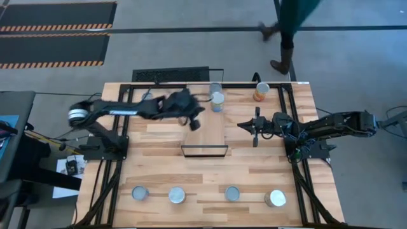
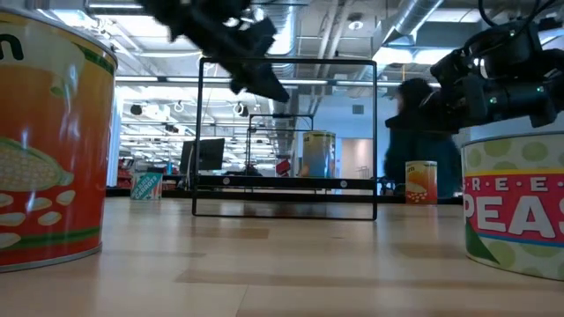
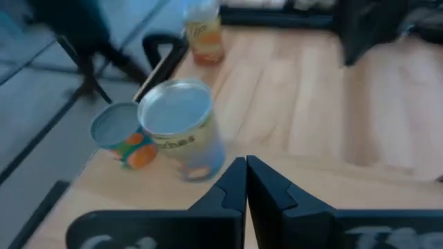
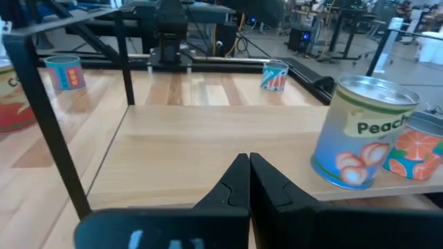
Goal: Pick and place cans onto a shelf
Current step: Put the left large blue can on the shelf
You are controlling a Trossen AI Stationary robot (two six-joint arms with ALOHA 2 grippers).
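The shelf [image 1: 205,137] is a light-wood plank in a black frame at the table's middle. Two cans stand upright on its far end: a peach-labelled can [image 1: 218,101] and a smaller orange-labelled can [image 1: 215,88]. They also show in the left wrist view, the peach can [image 3: 181,128] beside the smaller one [image 3: 121,136]. My left gripper [image 1: 196,122] is shut and empty over the shelf's left side, just short of the two cans. My right gripper [image 1: 242,125] is shut and empty to the right of the shelf, pointing at it.
An orange can [image 1: 261,92] stands on the table at the far right. Several cans stand along the near edge, from a silver-topped one [image 1: 140,193] at the left to another [image 1: 275,198] at the right. A person [image 1: 286,32] walks beyond the far edge.
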